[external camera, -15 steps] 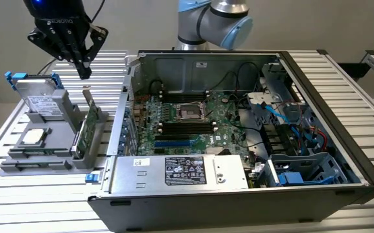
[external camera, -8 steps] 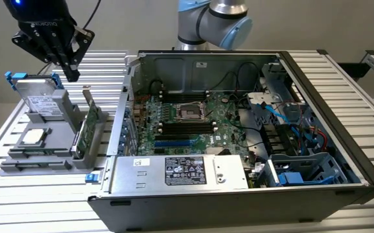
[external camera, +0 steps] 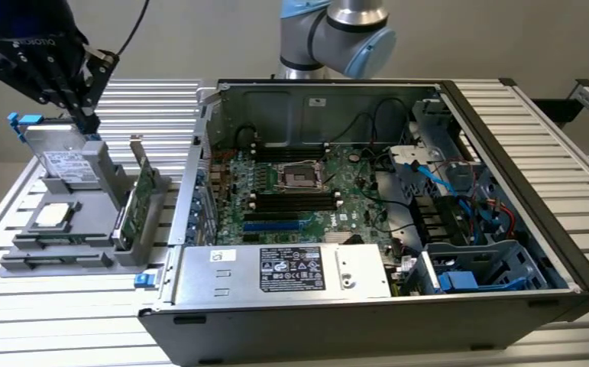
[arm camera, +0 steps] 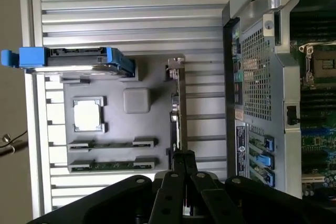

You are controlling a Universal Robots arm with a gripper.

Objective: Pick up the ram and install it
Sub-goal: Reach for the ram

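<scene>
The ram (arm camera: pixel 113 165) is a thin green stick standing on edge in one slot of the grey parts holder (arm camera: pixel 139 77), with its ends under grey clips. My gripper (external camera: pixel 84 121) hangs high above the expansion card's side of the holder (external camera: pixel 29 264), away from the upright hard drive, well apart from the ram. Its black fingers (arm camera: pixel 184 157) are shut together with nothing between them. In the wrist view the fingertips sit over the end of the expansion card.
On the holder also stand a silver hard drive with blue rails (external camera: pixel 65 160), a green expansion card (external camera: pixel 141 200) and a processor (external camera: pixel 55 215). To the exterior view's right lies the open computer case (external camera: pixel 498 138), its motherboard (external camera: pixel 294 191) showing dark memory slots.
</scene>
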